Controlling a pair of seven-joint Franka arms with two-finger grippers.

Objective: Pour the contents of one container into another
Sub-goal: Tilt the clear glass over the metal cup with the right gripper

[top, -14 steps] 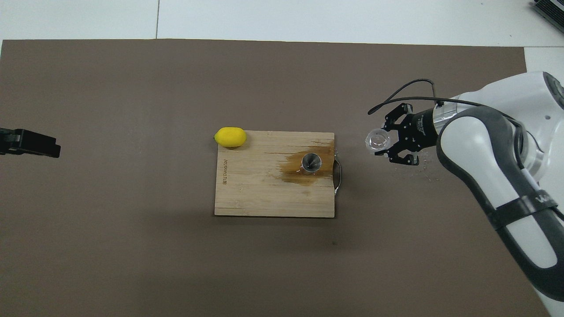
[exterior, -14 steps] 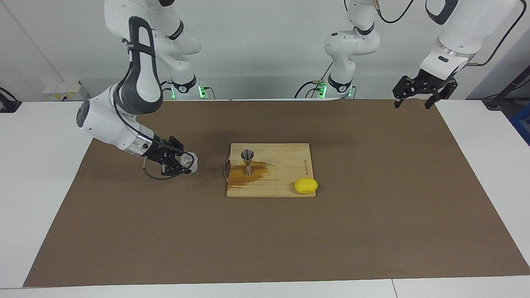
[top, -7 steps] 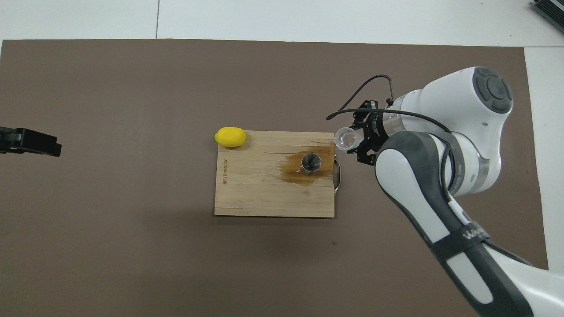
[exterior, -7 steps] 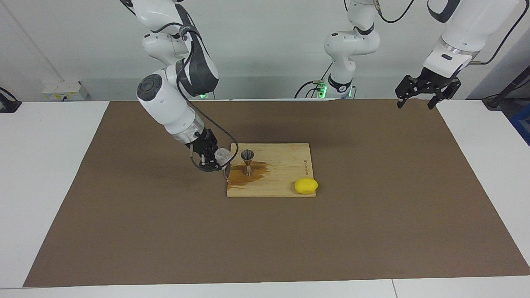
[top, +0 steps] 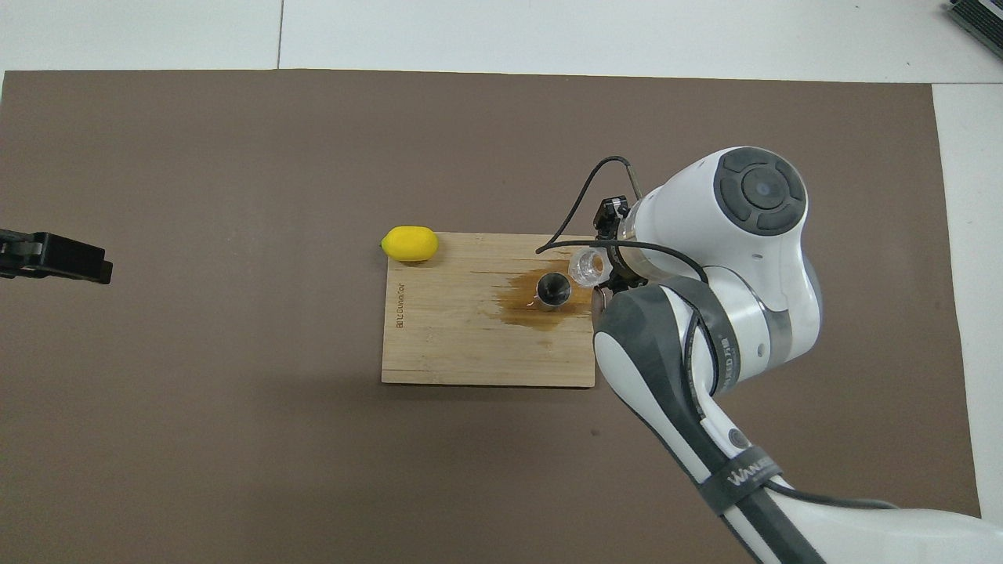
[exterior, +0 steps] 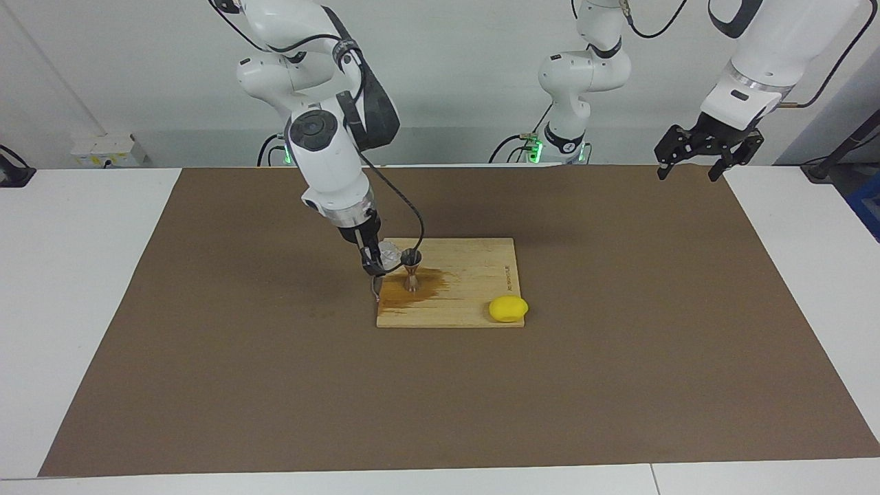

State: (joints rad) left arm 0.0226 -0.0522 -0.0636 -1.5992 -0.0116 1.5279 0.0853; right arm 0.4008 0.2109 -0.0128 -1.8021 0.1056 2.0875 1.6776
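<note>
Black fingers of the right gripper (exterior: 375, 260) are clamped on one small clear glass cup (exterior: 390, 254), held tipped over the wooden cutting board (exterior: 474, 289) with its mouth just beside the rim of the single jigger (exterior: 411, 268); in the overhead view the cup (top: 588, 266) sits at about two o'clock from the jigger (top: 554, 289). That jigger is silvery metal, hourglass-shaped, upright on the board inside a dark wet stain (exterior: 426, 287) in the pale grain. One metal handle is fixed to the board's edge toward the right arm's end, below the gripper. One smooth yellow lemon (exterior: 508, 309) lies at the board's corner, at about ten o'clock from the jigger in the overhead view, well apart from it. Beneath the board a brown mat (exterior: 619, 357) covers the white table (exterior: 69, 275). At the left arm's end of the mat the left gripper (exterior: 693, 168) waits in the air, its two fingers spread wide and holding nothing.
</note>
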